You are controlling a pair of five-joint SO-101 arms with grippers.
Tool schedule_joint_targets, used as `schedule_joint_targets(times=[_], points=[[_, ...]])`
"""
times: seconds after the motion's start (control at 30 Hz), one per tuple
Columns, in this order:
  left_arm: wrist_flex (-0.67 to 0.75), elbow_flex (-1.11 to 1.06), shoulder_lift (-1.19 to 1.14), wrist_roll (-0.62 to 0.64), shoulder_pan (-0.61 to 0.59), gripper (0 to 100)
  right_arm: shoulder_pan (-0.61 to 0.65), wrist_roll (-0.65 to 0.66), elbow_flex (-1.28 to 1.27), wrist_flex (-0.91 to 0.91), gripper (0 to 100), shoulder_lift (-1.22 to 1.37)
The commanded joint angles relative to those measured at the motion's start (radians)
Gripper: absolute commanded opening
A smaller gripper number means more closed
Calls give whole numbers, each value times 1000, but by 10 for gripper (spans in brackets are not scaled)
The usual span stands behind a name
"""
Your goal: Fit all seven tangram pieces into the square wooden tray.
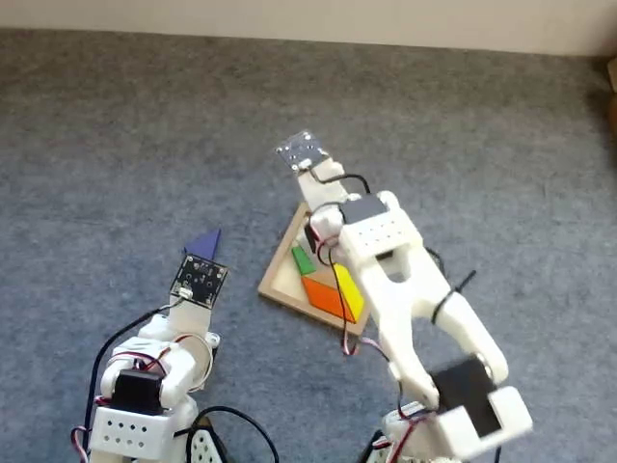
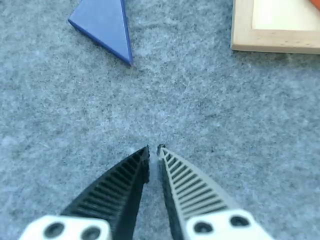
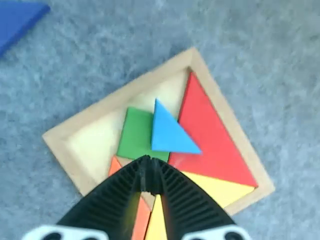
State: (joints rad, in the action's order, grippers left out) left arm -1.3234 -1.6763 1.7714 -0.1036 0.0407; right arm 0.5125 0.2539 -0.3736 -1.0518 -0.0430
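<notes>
a small robotics workspace, lab or hobby room i cannot tell: grey carpet-like cloth covers the table under and ahead of the left fingers, a pale wall lies beyond them, loose cables trail behind.

A grey carpeted table carries the square wooden tray and, near it, a dark blue triangle.
</notes>
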Motion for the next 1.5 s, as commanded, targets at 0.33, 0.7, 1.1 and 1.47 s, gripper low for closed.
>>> schedule_joint_targets(times=[0.33,0.7,1.1,1.47], points=[[-3,-21,58,0,10,51,-90,-51,473,-272,9,326],[-3,-21,58,0,10,51,-122,-51,572,-285,9,447],[-3,-21,58,0,10,51,-122,-49,575,-228,9,464],[-3,-21,58,0,10,51,-116,55,581,-160,9,515]])
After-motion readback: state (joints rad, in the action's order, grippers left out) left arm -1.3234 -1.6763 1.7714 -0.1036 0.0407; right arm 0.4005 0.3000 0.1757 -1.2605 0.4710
